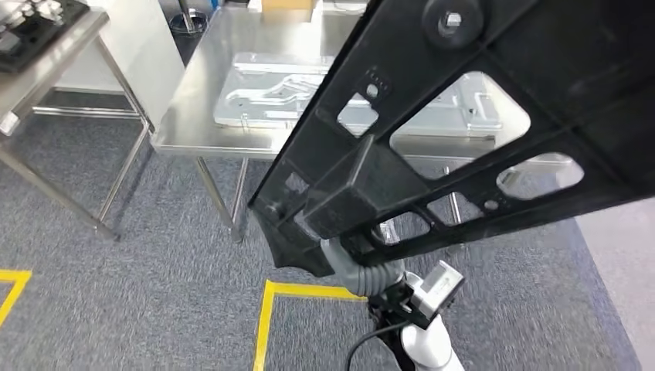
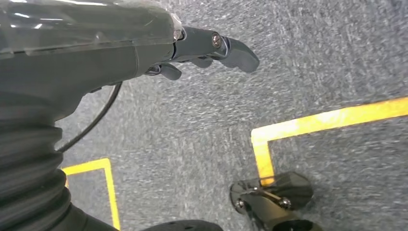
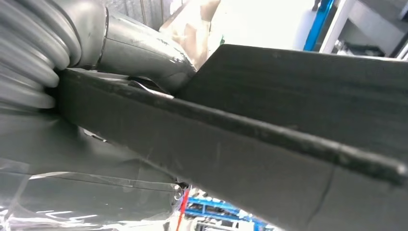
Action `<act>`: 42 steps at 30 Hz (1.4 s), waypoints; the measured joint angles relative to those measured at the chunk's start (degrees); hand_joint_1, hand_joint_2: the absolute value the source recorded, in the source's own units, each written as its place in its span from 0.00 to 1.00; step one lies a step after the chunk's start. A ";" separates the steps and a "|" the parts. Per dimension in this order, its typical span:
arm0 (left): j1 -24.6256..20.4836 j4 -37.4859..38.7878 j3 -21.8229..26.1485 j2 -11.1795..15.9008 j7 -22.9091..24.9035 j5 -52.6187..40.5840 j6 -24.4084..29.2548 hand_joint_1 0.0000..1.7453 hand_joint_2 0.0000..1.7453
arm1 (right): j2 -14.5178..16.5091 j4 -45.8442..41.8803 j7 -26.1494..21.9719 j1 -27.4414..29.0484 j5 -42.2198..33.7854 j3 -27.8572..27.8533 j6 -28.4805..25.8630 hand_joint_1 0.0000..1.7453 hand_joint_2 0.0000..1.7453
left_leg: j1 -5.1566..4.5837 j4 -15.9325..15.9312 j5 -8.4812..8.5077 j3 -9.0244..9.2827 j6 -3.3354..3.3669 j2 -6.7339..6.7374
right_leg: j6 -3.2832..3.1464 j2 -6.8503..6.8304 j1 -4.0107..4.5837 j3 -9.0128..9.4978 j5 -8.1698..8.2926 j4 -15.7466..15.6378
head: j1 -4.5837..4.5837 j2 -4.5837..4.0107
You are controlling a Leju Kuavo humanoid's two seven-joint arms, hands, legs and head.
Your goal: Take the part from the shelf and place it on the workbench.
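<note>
A large flat black part [image 1: 463,116] with several cut-outs is tilted up close in front of me and hides much of the head view. My right hand [image 1: 345,261] grips it from below at its lower edge, and only the grey wrist cover and a bit of the hand peek out. In the right wrist view the thick grey thumb [image 3: 144,55] presses on the part's dark edge [image 3: 269,159]. The steel workbench [image 1: 205,116] stands ahead, beyond the part. My left hand [image 2: 207,48] hangs over the carpet and holds nothing.
A silver pressed metal panel [image 1: 263,93] lies on the workbench. A second steel table [image 1: 54,58] with a black tray stands at the far left. Yellow floor tape [image 1: 266,325] marks the grey carpet. A cardboard box [image 1: 287,8] sits at the bench's far end.
</note>
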 joint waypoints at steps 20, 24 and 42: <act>0.23 0.00 0.04 0.17 -0.01 -0.34 0.35 0.00 1.00 | 0.14 0.25 0.09 0.25 0.00 -0.10 -0.11 1.00 1.00 | 0.21 0.39 6.15 -6.80 0.86 -0.20 | 0.44 1.13 -0.14 4.32 -7.10 3.29 | 0.19 -0.01; 0.28 0.00 0.04 0.17 -0.01 -0.34 0.34 0.00 1.00 | 0.05 0.33 0.10 0.67 0.00 -0.10 -0.11 1.00 1.00 | 0.16 0.33 4.75 -5.64 1.22 -0.24 | 1.22 1.01 -0.74 -3.16 -9.87 14.99 | 0.29 -0.01; 0.96 -0.09 0.21 0.25 -0.19 -0.48 0.73 0.00 1.00 | 0.13 0.64 -1.37 2.05 -0.29 -0.27 0.87 1.00 1.00 | 0.05 10.52 7.17 -14.13 -1.61 -0.31 | -1.75 1.21 -0.60 13.72 -9.85 -2.02 | -0.17 0.00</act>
